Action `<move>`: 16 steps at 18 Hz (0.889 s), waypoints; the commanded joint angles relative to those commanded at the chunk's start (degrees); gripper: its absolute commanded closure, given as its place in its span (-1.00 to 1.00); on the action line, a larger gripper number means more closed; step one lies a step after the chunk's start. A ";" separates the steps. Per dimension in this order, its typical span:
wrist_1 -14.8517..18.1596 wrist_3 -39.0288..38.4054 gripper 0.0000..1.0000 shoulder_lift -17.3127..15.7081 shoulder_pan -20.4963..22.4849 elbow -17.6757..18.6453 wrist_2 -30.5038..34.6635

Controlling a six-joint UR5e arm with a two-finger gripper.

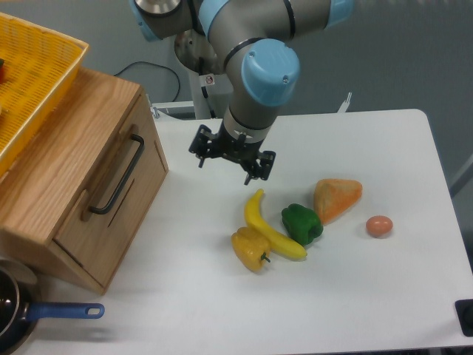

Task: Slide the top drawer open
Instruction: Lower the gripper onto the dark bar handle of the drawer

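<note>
The top drawer (111,188) is a light-oak front panel on the right-facing side of the oak cabinet (66,163) at the left of the table. Its long thin black bar handle (117,176) runs diagonally along the panel. The front looks flush with the cabinet body. My gripper (225,168) hangs over the white table to the right of the cabinet, about a hand's width from the handle and touching nothing. Its two black fingers (201,158) point down and stand apart, with nothing between them.
A yellow mesh basket (33,81) sits on the cabinet. On the table right of the gripper lie a banana (270,229), yellow pepper (251,250), green pepper (301,223), orange bread piece (337,198) and an egg (379,226). A blue-handled pan (44,314) is at front left.
</note>
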State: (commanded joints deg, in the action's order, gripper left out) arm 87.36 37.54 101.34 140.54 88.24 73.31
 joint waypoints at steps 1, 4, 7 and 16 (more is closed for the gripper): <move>-0.09 -0.18 -1.00 0.00 -0.09 0.00 -0.45; -0.18 -1.67 -1.00 0.00 -1.67 -0.26 -0.63; -0.18 -3.08 -1.00 0.00 -2.81 -0.97 -0.71; -0.26 -5.54 -1.00 0.00 -6.59 -1.14 -1.42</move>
State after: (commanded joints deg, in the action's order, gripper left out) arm 87.10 31.99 101.34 133.95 87.10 71.89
